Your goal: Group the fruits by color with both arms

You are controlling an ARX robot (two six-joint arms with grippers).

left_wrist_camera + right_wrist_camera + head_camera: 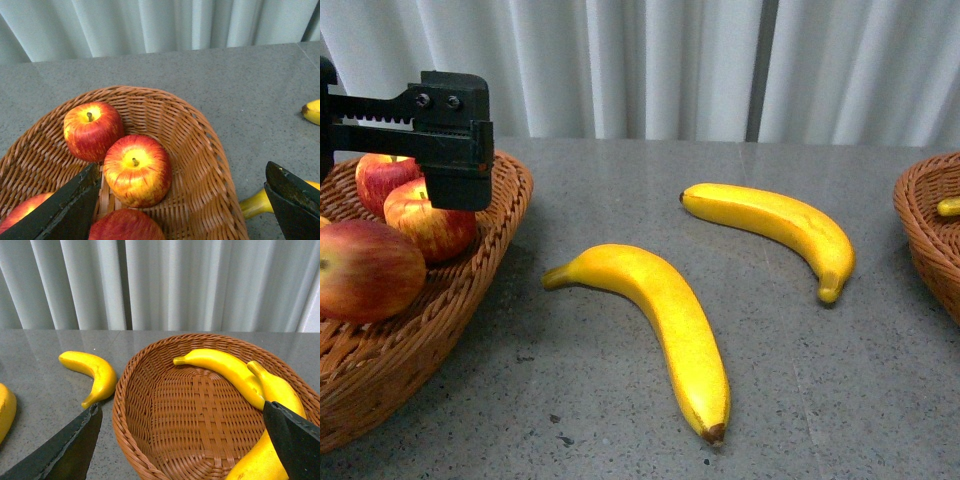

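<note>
My left gripper hangs spread wide and empty over the left basket. One apple sits just below, between its fingers, with more apples around it. My right gripper is spread too, holding nothing, above the right basket. Two bananas lie along one side of that basket, one reaching under a finger. The near banana and far banana lie on the table between the baskets, clear of both grippers.
</note>
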